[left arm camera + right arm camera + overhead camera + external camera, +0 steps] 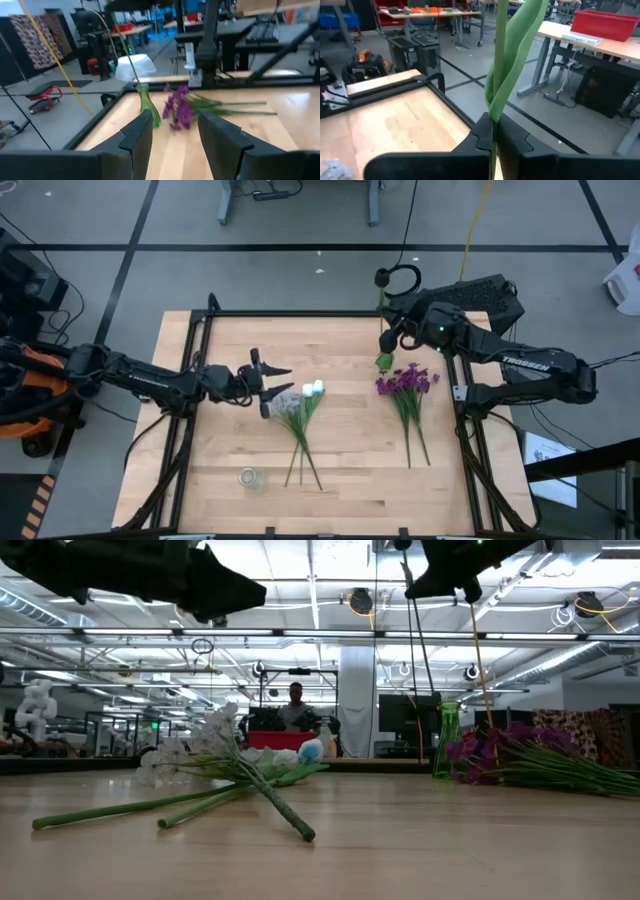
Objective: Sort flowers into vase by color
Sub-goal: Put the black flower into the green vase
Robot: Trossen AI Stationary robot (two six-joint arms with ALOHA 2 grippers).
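A green glass vase (148, 106) stands near the table's far right, beside a bunch of purple flowers (405, 383) lying flat. My right gripper (495, 132) hangs above the vase, shut on a green flower stem; its blossom is out of view. White flowers (300, 402) lie mid-table, their stems (200, 802) flat on the wood and pointing at the near edge. My left gripper (282, 383) hovers level and open just left of the white blossoms, with nothing between its fingers (137, 137). My right gripper pinches the green stem and its long leaf (496, 116) between its two shut fingers. The fingers come nearly level from the table's right side and lie across the stem. The stem stands almost upright, its lower end (136, 75) running down into the green vase's mouth.
A small clear glass vase (250, 477) stands near the table's front left. A black frame rail (300, 313) runs along the table's edges. Bare wood lies between the two flower bunches. A person sits far behind the table (296, 710).
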